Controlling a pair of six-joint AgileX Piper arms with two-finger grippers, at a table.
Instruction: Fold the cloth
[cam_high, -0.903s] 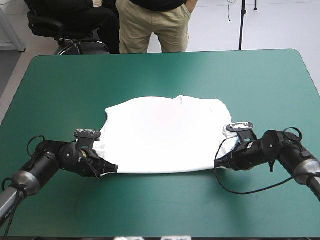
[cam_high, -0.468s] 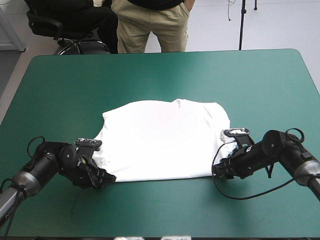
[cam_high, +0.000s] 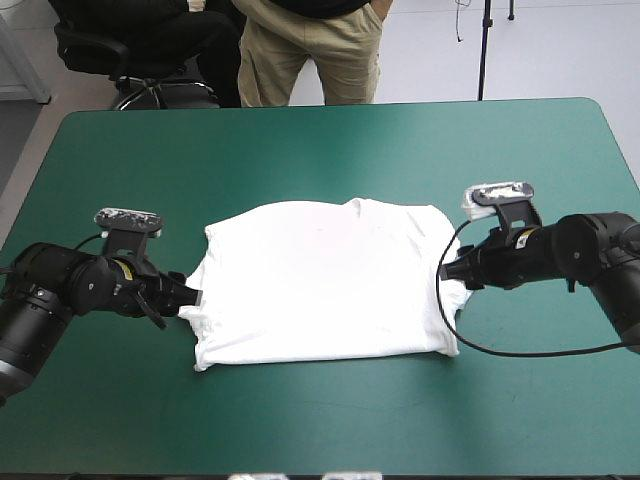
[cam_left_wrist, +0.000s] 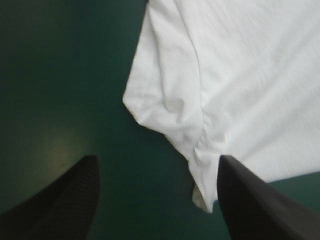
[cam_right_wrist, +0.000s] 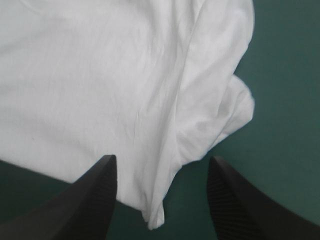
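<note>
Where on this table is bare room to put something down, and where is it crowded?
The widest bare teal-green cover lies between the T-shirt and the far edge. A second free strip runs between the T-shirt and the near edge. It is crowded on both sides of the T-shirt, where the left gripper and right gripper sit at its sleeves, fingers open.

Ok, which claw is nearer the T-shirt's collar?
Right. The right claw, open, is at the T-shirt's edge, not far from the collar; the left claw, open at the opposite edge, lies farther off.
</note>
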